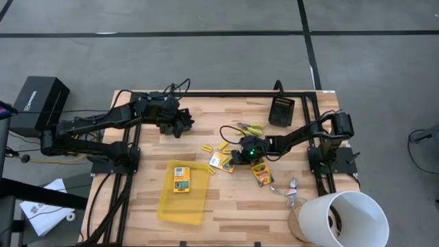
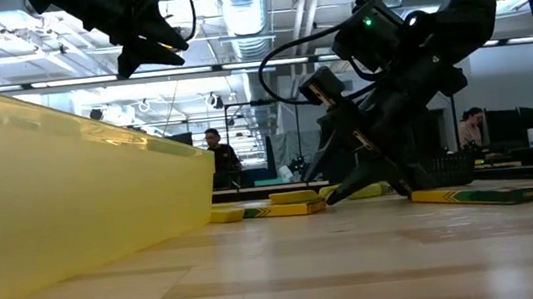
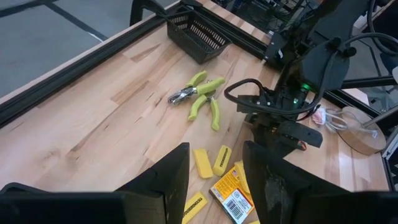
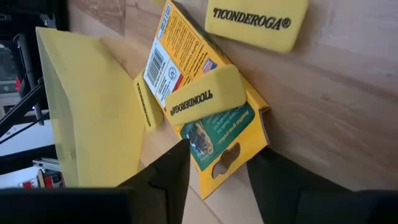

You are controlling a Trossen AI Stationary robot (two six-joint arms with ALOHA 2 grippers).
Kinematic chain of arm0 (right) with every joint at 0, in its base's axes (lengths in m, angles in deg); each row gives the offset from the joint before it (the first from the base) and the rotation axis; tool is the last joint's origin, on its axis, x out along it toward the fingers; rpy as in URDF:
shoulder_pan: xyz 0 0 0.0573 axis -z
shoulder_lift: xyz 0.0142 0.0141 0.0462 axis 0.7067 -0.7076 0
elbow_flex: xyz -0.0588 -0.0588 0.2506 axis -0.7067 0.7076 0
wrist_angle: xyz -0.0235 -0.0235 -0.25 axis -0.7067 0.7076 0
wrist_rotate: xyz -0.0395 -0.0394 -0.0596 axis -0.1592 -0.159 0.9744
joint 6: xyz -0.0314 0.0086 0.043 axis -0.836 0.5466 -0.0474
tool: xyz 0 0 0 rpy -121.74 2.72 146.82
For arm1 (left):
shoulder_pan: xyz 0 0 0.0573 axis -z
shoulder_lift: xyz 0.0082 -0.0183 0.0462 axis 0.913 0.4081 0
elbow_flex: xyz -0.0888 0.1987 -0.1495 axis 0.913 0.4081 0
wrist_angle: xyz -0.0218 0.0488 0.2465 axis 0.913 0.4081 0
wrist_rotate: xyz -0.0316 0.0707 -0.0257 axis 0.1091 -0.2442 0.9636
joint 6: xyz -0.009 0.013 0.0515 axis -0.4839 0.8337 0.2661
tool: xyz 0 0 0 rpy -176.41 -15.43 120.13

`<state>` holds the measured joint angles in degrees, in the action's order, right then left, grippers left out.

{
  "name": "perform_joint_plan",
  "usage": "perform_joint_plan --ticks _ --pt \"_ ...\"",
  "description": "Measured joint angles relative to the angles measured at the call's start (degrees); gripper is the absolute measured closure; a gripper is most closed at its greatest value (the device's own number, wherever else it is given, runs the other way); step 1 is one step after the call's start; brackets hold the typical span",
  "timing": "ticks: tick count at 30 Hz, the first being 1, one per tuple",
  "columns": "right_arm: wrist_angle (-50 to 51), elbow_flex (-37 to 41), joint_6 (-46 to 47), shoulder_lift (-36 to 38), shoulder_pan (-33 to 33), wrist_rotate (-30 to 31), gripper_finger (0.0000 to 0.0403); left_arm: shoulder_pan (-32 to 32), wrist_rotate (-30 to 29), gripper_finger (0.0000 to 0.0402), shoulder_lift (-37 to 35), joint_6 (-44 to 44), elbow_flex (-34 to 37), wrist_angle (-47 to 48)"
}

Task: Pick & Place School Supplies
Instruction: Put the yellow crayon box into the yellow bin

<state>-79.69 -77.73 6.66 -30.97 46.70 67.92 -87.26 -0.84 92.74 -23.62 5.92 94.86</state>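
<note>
Two black jointed arms [image 1: 103,123], looping black cables, green light on right wrist

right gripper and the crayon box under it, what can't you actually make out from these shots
- Right gripper, high view: its own body covers the fingertips, so contact with the crayon box is hidden.
- Right wrist view: fingers straddle the box's end, but their bases are cut off by the frame edge.
- Low view: the yellow tray wall hides what lies in it.
</note>
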Motion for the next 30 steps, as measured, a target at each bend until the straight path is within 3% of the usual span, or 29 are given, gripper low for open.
perform_joint_plan --ticks 5,11,21,30 --pt "0.1 0.0 0.0 0.0 0.5 1.8 0.0294 0.0 0.0 0.0257 0.0 0.1 0.0 0.0" --pt "0.1 0.0 -1.6 0.0 1.0 2.3 0.0391 0.0 0.0 0.0257 0.0 0.1 0.0 0.0" --pt "-1.9 0.0 -2.8 0.6 1.1 2.3 0.0402 0.0 -0.1 0.0257 0.0 -0.1 0.0 0.0" --pt "4.7 0.0 -6.5 12.1 4.5 2.6 0.0402 -0.6 -1.1 0.0257 0.0 -0.3 0.0 0.0"
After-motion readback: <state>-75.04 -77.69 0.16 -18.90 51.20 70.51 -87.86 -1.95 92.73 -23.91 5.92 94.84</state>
